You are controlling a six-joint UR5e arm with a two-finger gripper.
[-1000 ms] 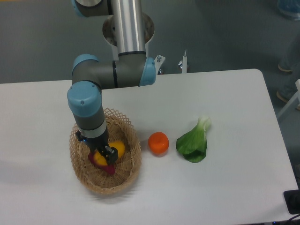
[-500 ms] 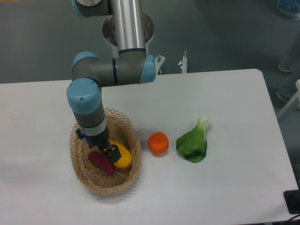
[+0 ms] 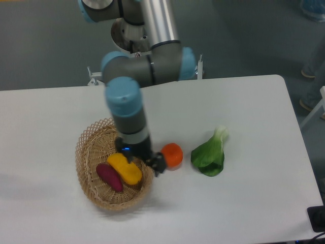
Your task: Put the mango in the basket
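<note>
The mango [image 3: 125,169] lies in the basket [image 3: 87,144] — the gripper [image 3: 150,163], jaws released, only needs to retreat.

the gripper [image 3: 147,163] hangs over the basket [image 3: 90,147] rim at its 3 o'clock edge, and the arm's forearm blocks the basket's 1 o'clock side. inside, the mango [image 3: 125,169] and sweet potato [image 3: 109,177] lie side by side, filling the middle and 5 o'clock part; the 10 o'clock part of the floor is bare. the orange [image 3: 172,155] sits just beside the gripper at 3 o'clock, the leafy green [image 3: 209,153] beyond it. the table [image 3: 254,122] lies open at 12 and 6 o'clock.
</note>
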